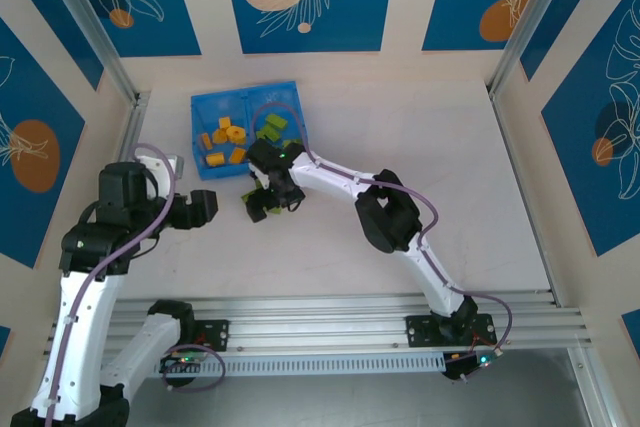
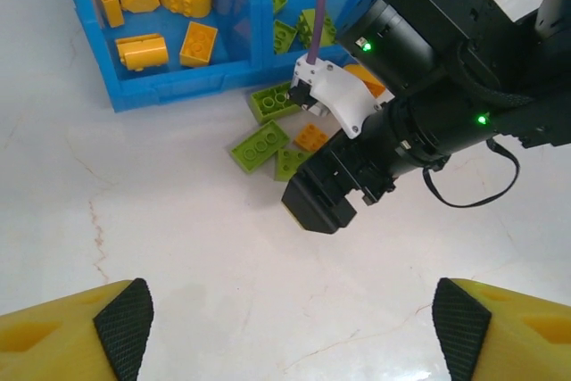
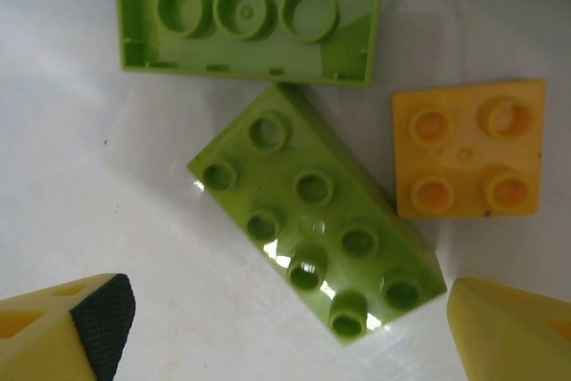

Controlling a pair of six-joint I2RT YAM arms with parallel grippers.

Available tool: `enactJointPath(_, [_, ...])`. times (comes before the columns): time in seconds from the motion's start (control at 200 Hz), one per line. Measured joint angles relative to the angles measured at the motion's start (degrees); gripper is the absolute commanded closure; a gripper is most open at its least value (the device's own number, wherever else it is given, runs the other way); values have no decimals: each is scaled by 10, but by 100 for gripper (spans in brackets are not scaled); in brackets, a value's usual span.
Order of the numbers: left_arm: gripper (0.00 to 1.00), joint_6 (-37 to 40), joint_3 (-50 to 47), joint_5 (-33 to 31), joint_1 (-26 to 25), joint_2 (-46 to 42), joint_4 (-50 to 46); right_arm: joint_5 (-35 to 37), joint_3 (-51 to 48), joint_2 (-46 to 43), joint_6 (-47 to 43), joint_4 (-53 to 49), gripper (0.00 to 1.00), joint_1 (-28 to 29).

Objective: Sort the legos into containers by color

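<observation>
The blue tray [image 1: 244, 90] holds orange-yellow legos [image 1: 224, 141] in its left container and lime green legos [image 1: 272, 127] in its right one. In front of the tray, loose legos lie on the table: a green 2x4 brick [image 3: 317, 220] studs up, an upturned green brick [image 3: 250, 15] and a small orange brick [image 3: 468, 158]. My right gripper [image 3: 285, 336] hovers open just over them, the 2x4 brick's near end between its fingertips but untouched. My left gripper [image 2: 293, 327] is open and holds nothing, over bare table short of the pile [image 2: 260, 146].
The right arm's wrist [image 2: 419, 86] hangs over the loose bricks and hides part of the tray's [image 2: 178, 86] right container in the left wrist view. Walls close the table on three sides, and an aluminium rail [image 1: 330, 312] runs along the near edge.
</observation>
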Motion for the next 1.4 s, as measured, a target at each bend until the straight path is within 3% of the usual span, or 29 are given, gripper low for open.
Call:
enactJointPath(0.185, [8, 0, -15, 10, 0, -4, 1, -20, 49, 35, 16, -7, 12, -5])
enactJointPath(0.29, [6, -3, -25, 12, 0, -10, 3, -30, 56, 39, 23, -7, 19, -5])
enactJointPath(0.465, [5, -4, -35, 12, 0, -18, 4, -44, 32, 31, 22, 2, 41, -4])
enactJointPath(0.545, [4, -4, -39, 12, 0, -22, 5, -45, 16, 23, 17, 2, 43, 0])
enactJointPath(0.75, [4, -4, -50, 12, 0, -24, 14, -17, 20, 23, 19, -19, 49, 16])
enactJointPath(1.02, [3, -5, -51, 13, 0, -28, 16, 38, 64, 39, 30, -87, 73, 40])
enactJointPath(1.4, [1, -6, -51, 27, 0, -32, 19, 42, 143, -43, 94, -116, 72, 14])
